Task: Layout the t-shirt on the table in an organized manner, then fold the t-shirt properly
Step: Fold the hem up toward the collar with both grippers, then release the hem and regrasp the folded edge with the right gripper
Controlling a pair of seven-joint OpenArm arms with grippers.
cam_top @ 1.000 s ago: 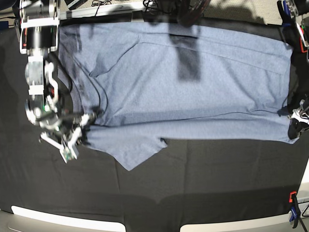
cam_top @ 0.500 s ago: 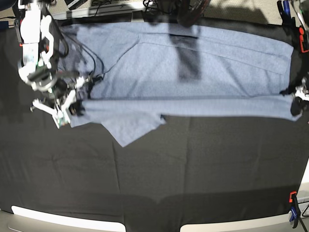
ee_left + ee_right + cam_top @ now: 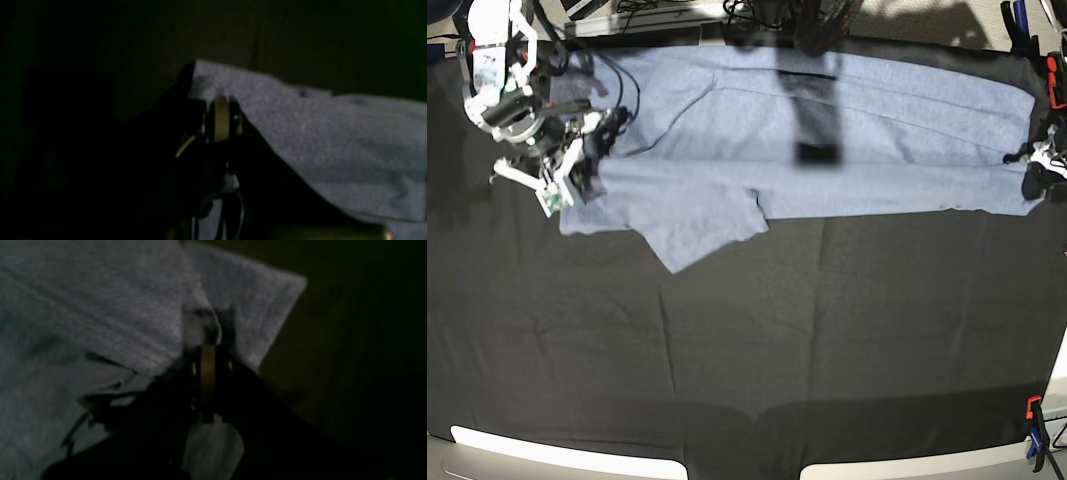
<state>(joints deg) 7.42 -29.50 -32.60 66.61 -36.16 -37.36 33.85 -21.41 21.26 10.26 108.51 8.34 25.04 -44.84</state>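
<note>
The t-shirt [image 3: 827, 130] lies stretched across the far side of the table [image 3: 827, 340], a long blue-grey band with its near edge doubled over and one sleeve [image 3: 702, 235] poking out toward the near side as a loose triangle. Since a second ago that near edge has travelled well away from the front of the table: the folded strip now sits higher over the body of the shirt, so the band looks narrower and the lengthwise fold is closer to complete. The right gripper [image 3: 577, 170] is clamped shut on the shoulder end of the folded edge; in its wrist view the fabric bunches directly ahead of the closed tips [image 3: 206, 340], with the sleeve spreading just beyond them. The left gripper [image 3: 1037, 175] is likewise pinched tight on the hem corner, the cloth draping off to one side of its tips [image 3: 220, 103] and bare black table cover on the other. Both arms have moved together toward the back edge. I'd judge the next move is to lay this edge down flat and let go; the stray sleeve is not yet tucked in and will want attention.
</note>
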